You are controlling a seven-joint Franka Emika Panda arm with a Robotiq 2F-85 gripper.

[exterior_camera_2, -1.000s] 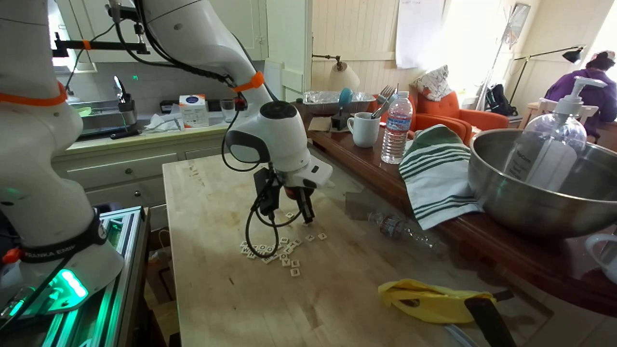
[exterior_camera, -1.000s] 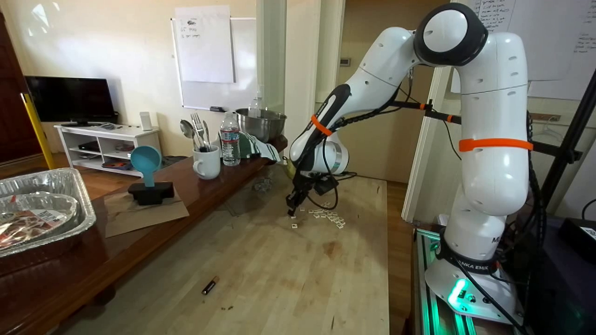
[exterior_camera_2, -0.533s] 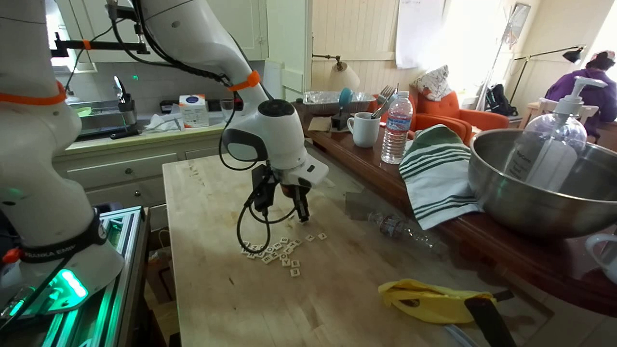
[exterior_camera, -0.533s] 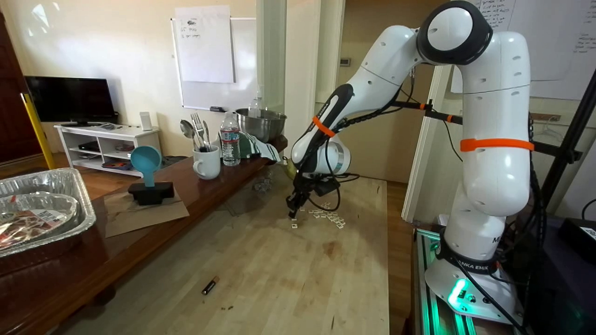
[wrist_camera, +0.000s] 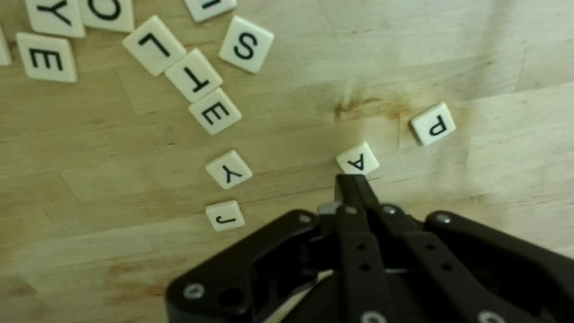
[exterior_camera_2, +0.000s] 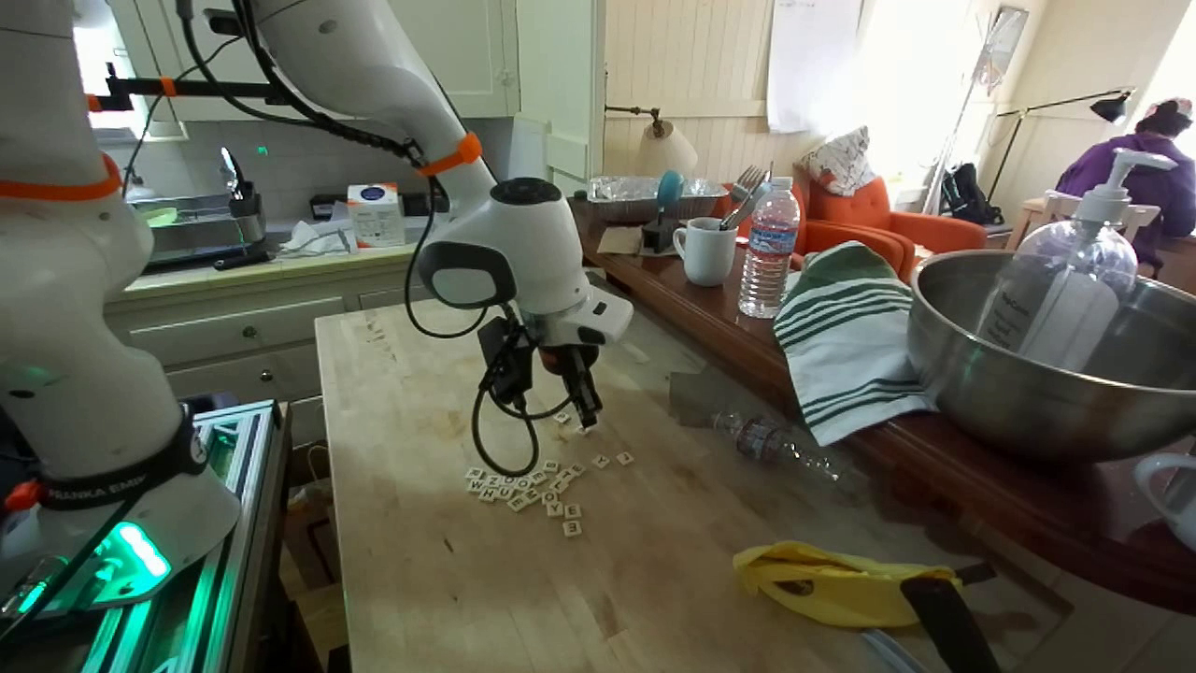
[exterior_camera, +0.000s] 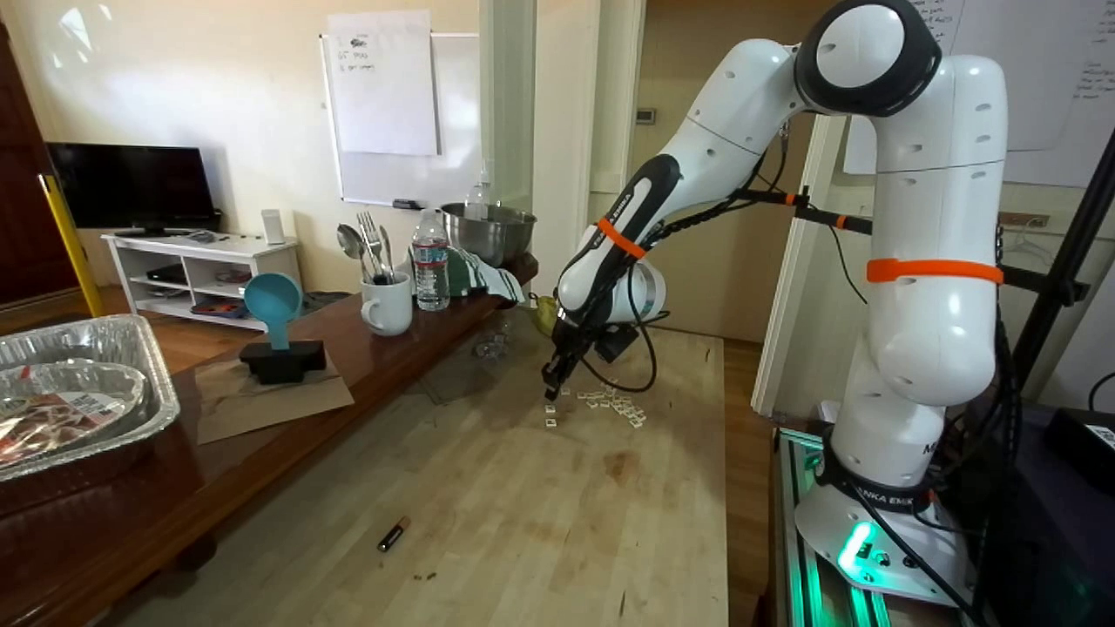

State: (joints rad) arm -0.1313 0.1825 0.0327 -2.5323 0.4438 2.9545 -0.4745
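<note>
Now that the gripper [wrist_camera: 351, 178] has eased up a touch over the last half second, with the arm drawing back toward its base, the A tile [wrist_camera: 358, 159] shows a bit better below the tips in both exterior views. It's flat on the table [exterior_camera_2: 448, 617], at 12 o'clock from the tips in the wrist view, with its near edge hidden by them. Jaws are narrow, basically finger against finger with nothing visible between, so that little lift looks like an empty one; the tile isn't being carried. Whether tip and tile touch is hard to call, though it looks like a sliver of air.

Neighbors in the wrist view: P tile [wrist_camera: 433, 124] near at 2 o'clock, Y tile [wrist_camera: 229, 169] at 9, J tile [wrist_camera: 225, 216] between 8 and 9, S tile [wrist_camera: 246, 45] out near 11. None of them crowds the A, so the likeliest nuisance is the cable loop [exterior_camera_2: 514, 474], hanging across the tile pile [exterior_camera_2: 517, 503] at 7 o'clock in an exterior view. Bag [exterior_camera_2: 832, 584] at 4 there, fallen bottle [exterior_camera_2: 761, 439] at 3, mug [exterior_camera_2: 707, 254] at 1, all well apart.
</note>
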